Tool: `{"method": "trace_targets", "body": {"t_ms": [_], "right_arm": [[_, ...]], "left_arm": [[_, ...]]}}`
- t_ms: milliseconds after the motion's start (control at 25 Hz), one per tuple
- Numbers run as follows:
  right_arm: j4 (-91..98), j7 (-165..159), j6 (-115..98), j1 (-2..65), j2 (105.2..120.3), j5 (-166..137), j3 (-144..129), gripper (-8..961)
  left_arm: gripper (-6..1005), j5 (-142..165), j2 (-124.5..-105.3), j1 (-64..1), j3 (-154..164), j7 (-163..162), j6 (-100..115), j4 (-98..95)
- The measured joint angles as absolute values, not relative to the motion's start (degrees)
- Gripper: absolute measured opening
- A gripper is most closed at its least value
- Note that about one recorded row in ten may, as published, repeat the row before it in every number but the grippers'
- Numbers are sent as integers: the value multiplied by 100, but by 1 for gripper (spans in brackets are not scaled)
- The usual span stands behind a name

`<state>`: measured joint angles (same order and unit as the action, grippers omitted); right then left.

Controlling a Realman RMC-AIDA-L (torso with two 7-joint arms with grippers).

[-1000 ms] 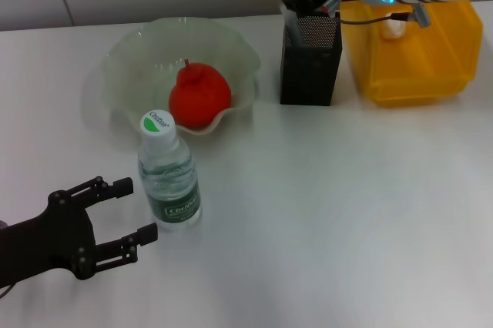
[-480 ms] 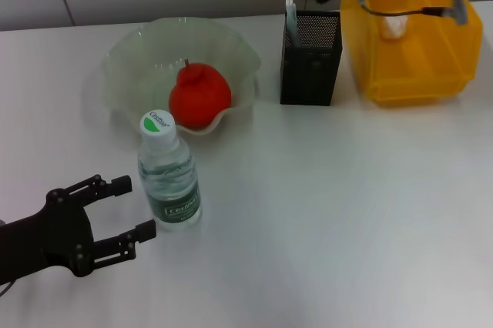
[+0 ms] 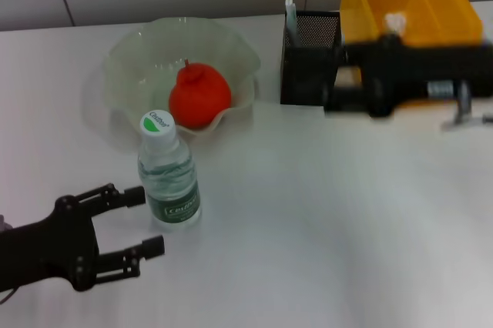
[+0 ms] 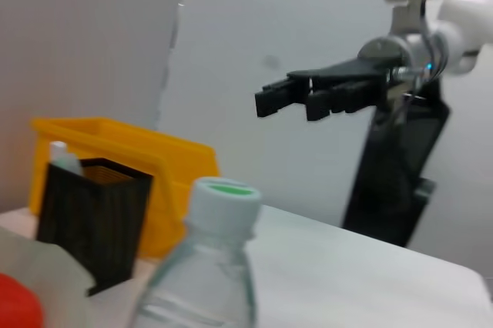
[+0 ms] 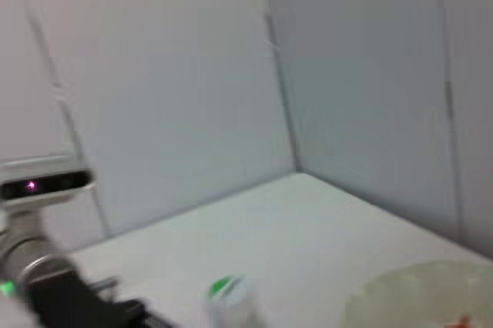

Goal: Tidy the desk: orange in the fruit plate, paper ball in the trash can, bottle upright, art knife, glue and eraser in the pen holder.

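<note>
The bottle (image 3: pixel 169 178) stands upright on the white desk, green-and-white cap up; its cap also shows close up (image 4: pixel 223 201). The orange (image 3: pixel 200 95) lies in the glass fruit plate (image 3: pixel 139 58). The black mesh pen holder (image 3: pixel 310 55) has a white stick poking out (image 3: pixel 290 11). A white paper ball (image 3: pixel 395 22) lies in the yellow trash can (image 3: pixel 412 1). My left gripper (image 3: pixel 146 222) is open, just left of the bottle and not touching it. My right gripper (image 3: pixel 333 88), empty and open, hangs in front of the pen holder and trash can. It also appears as the right gripper (image 4: pixel 289 98) in the left wrist view.
The wall runs behind the plate, the pen holder and the trash can. White desk surface (image 3: pixel 323 220) stretches in front of the right arm and to the right of the bottle.
My right arm has swung from above the pen holder slightly up and toward me, now lying across the front of the trash can. The left gripper edged slightly right, closer to the bottle.
</note>
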<state>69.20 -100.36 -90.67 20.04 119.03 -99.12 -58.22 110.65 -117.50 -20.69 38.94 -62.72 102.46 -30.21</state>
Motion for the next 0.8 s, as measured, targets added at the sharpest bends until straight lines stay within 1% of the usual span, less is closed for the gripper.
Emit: {"method": "trace_targets", "body": {"t_ms": [120,240,280,400,440,480,640,760,800], "right_arm": [[6032,-9122,-9244,1922,11902,-9848,-5670,601],[5600,-8686,-9300,1896,11893,-9873,-5643,613],[5218,-8165,-9395,1858,11870,-9890,-5638,617],[4856,-7564,-9516,1799,11849,-9910,-5625,629],[4856,-7564,-9516,1799,11849,-9910,-5625,633],[4772,-7436,-9534,1788,11845,-9937,-5620,637],[4538,-7097,-9488,1787,11836,-10249,-5600,653],[4360,-6918,-9451,1800,11785,-10414,-5586,666],[4207,-6823,-9444,1803,11732,-10442,-5537,670]], "left_arm": [[807,11338,-11735,-2170,3900,-6429,10430,-3024],[807,11451,-11730,-2215,3901,-6486,10484,-3024],[807,11530,-11721,-2252,3902,-6520,10525,-3025],[807,11699,-11644,-2387,3911,-6624,10634,-3032],[808,11699,-11644,-2387,3911,-6624,10634,-3032],[808,11773,-11588,-2472,3924,-6734,10685,-3032],[808,12002,-11478,-2712,3963,-7041,10761,-3038],[808,12155,-11437,-2808,3951,-7130,10747,-3073],[808,12223,-11433,-2838,3944,-7170,10724,-3165]]}}
